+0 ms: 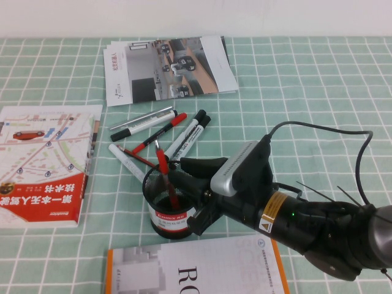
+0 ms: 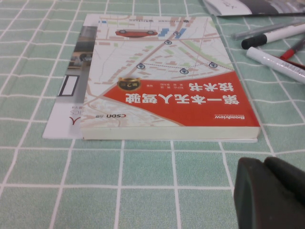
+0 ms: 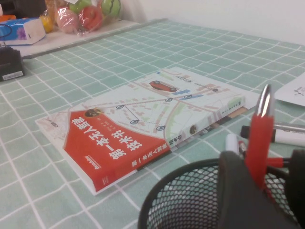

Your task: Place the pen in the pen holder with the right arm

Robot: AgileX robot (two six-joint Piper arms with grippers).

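Note:
The red pen (image 1: 165, 174) stands tilted inside the black mesh pen holder (image 1: 152, 184), its silver top poking above the rim. In the right wrist view the pen (image 3: 259, 138) rises out of the pen holder (image 3: 190, 200) between the two dark fingers. My right gripper (image 1: 187, 174) hovers at the holder's rim, open; one finger is by the pen and a gap shows to the other. My left gripper (image 2: 269, 191) is low over the cloth near the book, fingers together and empty. It is out of the high view.
A red-covered book (image 1: 43, 165) lies at the left. Several markers (image 1: 184, 138) lie just behind the holder, with brochures (image 1: 165, 67) farther back. A white booklet (image 1: 196, 269) lies at the front edge. The right arm's cable (image 1: 361, 153) loops above the cloth.

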